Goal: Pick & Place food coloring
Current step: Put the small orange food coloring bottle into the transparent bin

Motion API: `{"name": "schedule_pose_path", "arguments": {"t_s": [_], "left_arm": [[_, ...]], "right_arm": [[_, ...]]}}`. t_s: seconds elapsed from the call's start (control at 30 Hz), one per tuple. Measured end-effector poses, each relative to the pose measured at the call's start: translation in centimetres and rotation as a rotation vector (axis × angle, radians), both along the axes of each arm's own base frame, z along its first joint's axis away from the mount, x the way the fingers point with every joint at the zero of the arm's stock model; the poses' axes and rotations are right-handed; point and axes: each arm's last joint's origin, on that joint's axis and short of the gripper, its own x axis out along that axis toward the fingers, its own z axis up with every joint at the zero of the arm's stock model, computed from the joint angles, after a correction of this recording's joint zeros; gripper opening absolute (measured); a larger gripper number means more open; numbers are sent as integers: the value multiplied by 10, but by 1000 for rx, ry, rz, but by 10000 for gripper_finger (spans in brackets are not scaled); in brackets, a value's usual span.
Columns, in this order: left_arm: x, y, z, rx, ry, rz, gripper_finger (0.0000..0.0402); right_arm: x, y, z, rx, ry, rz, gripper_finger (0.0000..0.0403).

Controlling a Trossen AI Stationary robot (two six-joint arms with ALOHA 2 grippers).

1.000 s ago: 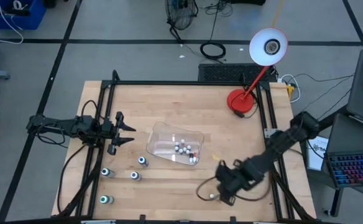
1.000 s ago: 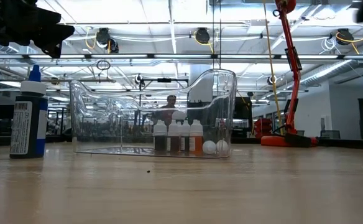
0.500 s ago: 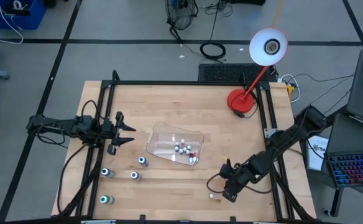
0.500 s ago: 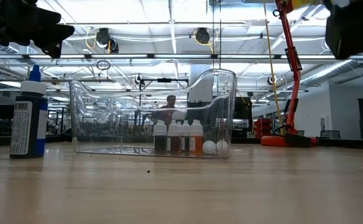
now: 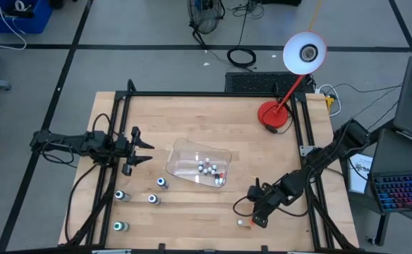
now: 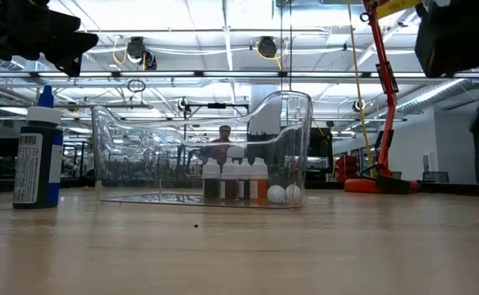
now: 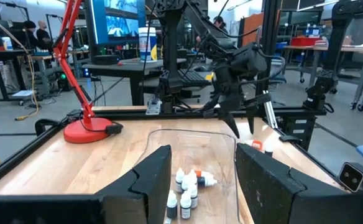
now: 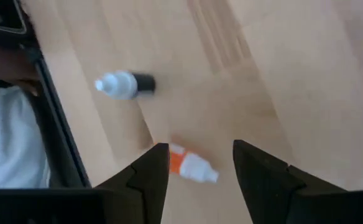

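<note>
Two stray food coloring bottles are on the bare table under the right gripper (image 8: 195,177): the orange-bodied bottle (image 8: 192,165) lies on its side right between its fingertips with its long axis running across the gap, and the dark-bodied bottle (image 8: 125,84) stands a little beyond — both near the table's front edge by the frame rail. That gripper's jaws stand spread and empty, touching nothing, so it is by far the nearer arm. Farther off, the clear tray (image 5: 180,151) holds a cluster of bottles, four more bottles (image 5: 161,183) stand left of it, and the left gripper (image 5: 141,149) waits beside the tray with fingers parted — holding nothing.
</note>
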Motion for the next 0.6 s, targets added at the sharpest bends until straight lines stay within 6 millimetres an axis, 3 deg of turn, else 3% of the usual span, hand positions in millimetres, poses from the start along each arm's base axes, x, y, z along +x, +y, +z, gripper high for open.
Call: {"name": "schedule_pose_path", "arguments": {"t_s": [0.17,0.3,0.4,0.6], "left_arm": [[0,0,0,0,0,0,182],[0,0,0,0,0,0,182],[0,0,0,0,0,0,182],[0,0,0,0,0,0,182]], "right_arm": [[-1,3,1,-172,-146,63,165],[11,2,9,-374,-421,-16,164],[26,8,23,-356,-672,1,165],[33,28,74,-191,-1345,364,164]]}}
